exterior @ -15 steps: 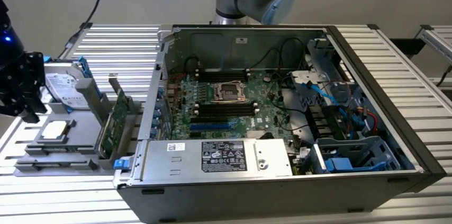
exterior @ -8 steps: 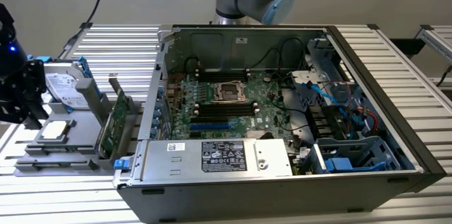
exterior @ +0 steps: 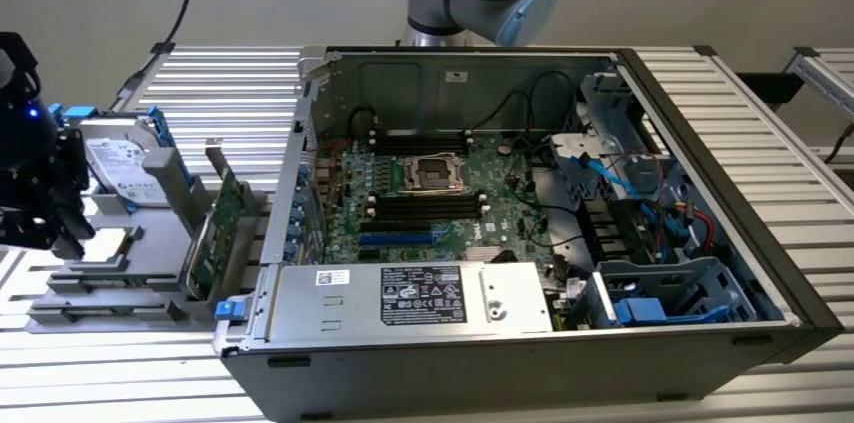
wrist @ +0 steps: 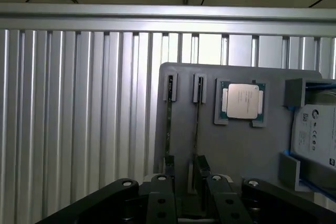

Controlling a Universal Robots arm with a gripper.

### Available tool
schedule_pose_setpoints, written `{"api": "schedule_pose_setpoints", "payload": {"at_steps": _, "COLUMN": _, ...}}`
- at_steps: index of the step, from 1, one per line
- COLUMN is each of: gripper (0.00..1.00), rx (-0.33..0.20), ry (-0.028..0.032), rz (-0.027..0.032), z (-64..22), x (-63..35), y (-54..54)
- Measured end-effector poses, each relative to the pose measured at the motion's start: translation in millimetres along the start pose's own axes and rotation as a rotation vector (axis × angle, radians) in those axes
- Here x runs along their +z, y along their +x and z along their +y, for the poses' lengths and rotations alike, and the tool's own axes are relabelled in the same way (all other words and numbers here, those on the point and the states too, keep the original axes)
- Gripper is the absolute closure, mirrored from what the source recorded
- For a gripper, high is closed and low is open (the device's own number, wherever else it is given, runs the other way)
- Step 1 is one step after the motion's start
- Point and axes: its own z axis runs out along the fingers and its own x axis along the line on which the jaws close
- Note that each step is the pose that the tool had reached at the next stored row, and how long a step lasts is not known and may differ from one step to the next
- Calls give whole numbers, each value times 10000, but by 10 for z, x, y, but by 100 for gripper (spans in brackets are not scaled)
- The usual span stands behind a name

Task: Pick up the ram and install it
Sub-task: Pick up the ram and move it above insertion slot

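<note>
Two ram sticks stand on edge in the slots of a grey holder (wrist: 247,150); I see them as thin green strips, one (wrist: 169,124) beside the other (wrist: 197,124). My gripper (wrist: 189,184) hovers over the near end of the holder, open, with nothing between its fingers (wrist: 160,184). The second strip runs toward the gap between the fingers. In the exterior view the black gripper (exterior: 34,208) hangs above the holder (exterior: 107,283) at the exterior view's left. Black memory slots (exterior: 424,205) lie on the motherboard inside the open computer case (exterior: 534,363).
On the holder also sit a CPU (wrist: 241,100) and a silver hard drive with blue rails (wrist: 315,135). A green expansion card (exterior: 220,228) stands upright between the holder and the case. Ribbed metal table (wrist: 79,119) surrounds everything. Cables and drive cages fill the case's right side.
</note>
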Motion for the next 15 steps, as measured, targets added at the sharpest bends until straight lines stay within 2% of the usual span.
{"api": "schedule_pose_setpoints", "payload": {"at_steps": 7, "gripper": 70, "rx": -198, "ry": -64, "rz": -77, "z": 9, "x": 132, "y": 127}}
{"api": "schedule_pose_setpoints", "payload": {"at_steps": 15, "gripper": 70, "rx": -294, "ry": -55, "rz": -180, "z": 30, "x": 285, "y": 266}}
